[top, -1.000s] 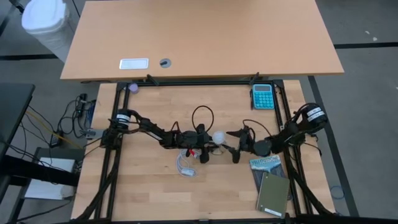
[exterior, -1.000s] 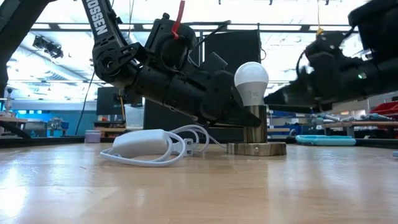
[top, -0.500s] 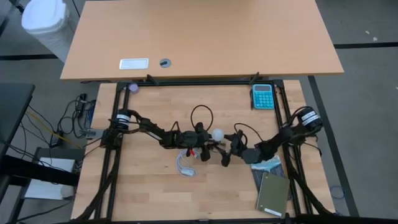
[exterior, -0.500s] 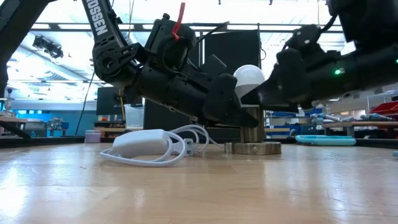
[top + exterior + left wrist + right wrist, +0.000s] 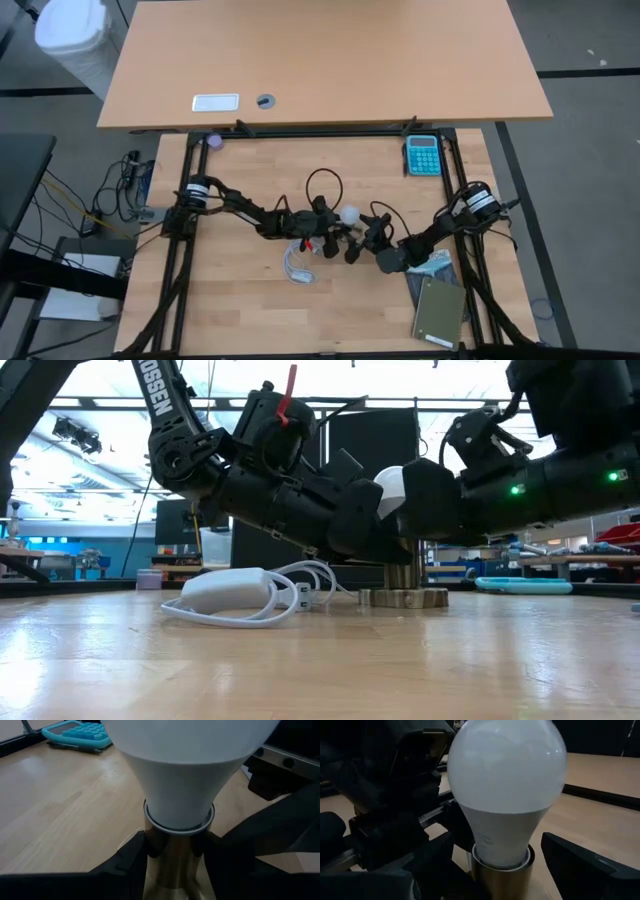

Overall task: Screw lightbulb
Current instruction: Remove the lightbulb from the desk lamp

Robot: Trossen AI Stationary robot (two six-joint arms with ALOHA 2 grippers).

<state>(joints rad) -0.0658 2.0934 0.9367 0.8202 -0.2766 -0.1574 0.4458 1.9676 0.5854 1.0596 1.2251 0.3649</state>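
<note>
Looking straight down, the two dark arms meet near the middle of the wooden surface (image 5: 250, 300). The left gripper (image 5: 328, 232) reaches in from the left and the right gripper (image 5: 356, 240) from the right, both right at the lightbulb (image 5: 349, 214), which shows as a small white dot between them. A white cord (image 5: 298, 264) lies bundled just beside the left arm, a blue calculator (image 5: 422, 155) sits toward the far right corner, and a green notebook (image 5: 438, 312) lies near the right arm's base.

From table height, the lightbulb (image 5: 388, 488) stands upright in a brass socket (image 5: 404, 588) whose round foot rests on the surface. The left gripper (image 5: 375, 545) is clenched on the socket's stem below the globe. The right gripper (image 5: 425, 500) surrounds the globe, hiding most of it. The white cord (image 5: 240, 595) with its switch box lies left of the socket.

The left wrist view shows the bulb's white neck (image 5: 177, 790) seated in the brass socket (image 5: 175, 860), with the dark fingers (image 5: 125, 865) pressed against the stem on both sides.

The right wrist view shows the frosted globe (image 5: 507, 775) close up between the right arm's jaws, which stand released, spread on either side with a gap to the glass.
</note>
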